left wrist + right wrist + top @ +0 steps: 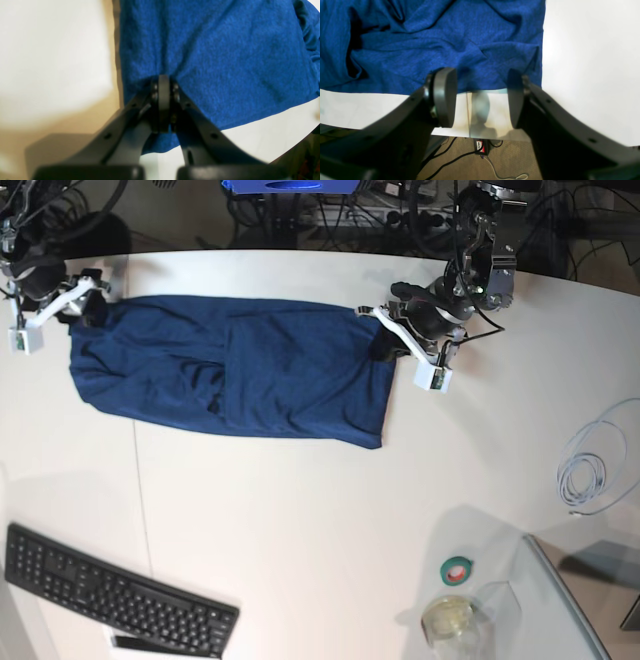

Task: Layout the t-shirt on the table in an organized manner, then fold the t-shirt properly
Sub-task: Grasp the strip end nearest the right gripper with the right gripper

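The t-shirt (230, 370) lies long and flat across the far part of the table (320, 500), stretching from one arm to the other, and you can't tell the sleeves or the neck apart in the wrinkles. The left gripper (163, 85) is pinched tight on the cloth's edge, which only its own close-up camera shows clearly. The right gripper (480, 100) stands spread apart over the shirt's hem, holding nothing, with floor cables (460, 157) showing below the table edge.
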